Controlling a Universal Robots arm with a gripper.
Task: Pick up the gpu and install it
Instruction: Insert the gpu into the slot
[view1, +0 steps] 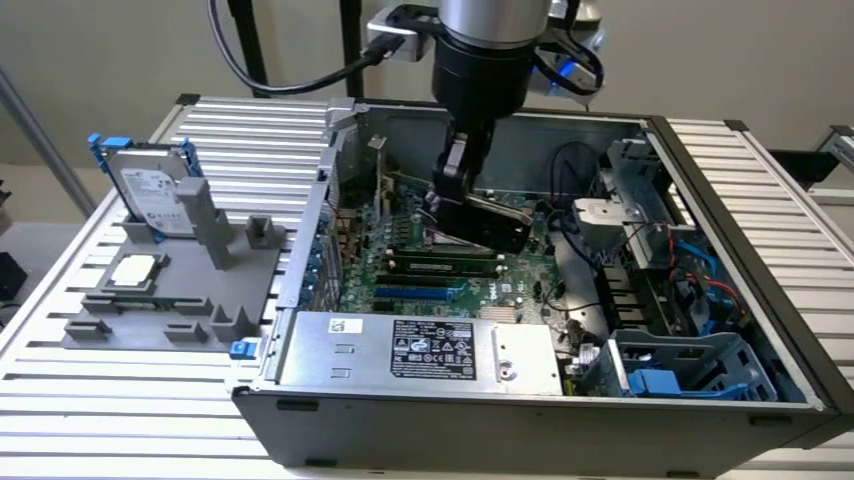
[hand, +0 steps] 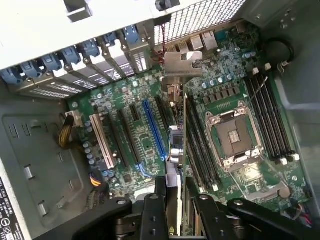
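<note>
The claw (hand: 176, 194) is clamped on the graphics card (hand: 176, 145), one finger pressed to each flat face near the edge that faces away from the board. The card hangs inside the open computer case (view1: 534, 440), over the motherboard (hand: 135, 100). In the wrist view it runs edge-on, just beside the long blue slot (hand: 152, 130) on the side towards the processor socket (hand: 232, 135). Its silver bracket (hand: 182, 62) points at the row of rear slot openings. Whether its lower edge touches a slot yet I cannot tell.

In the exterior view the card (view1: 487, 228) shows as a dark slab tilted under the claw (view1: 461, 195).

It looks light, thin and stiff, so it should not sag. Its faces seem smooth, though, and the metal bracket end probably weighs more, so it may pivot in a loose grip. The contact edge and the small parts look fragile. Flat faces near the top edge are the sensible hold.
</note>
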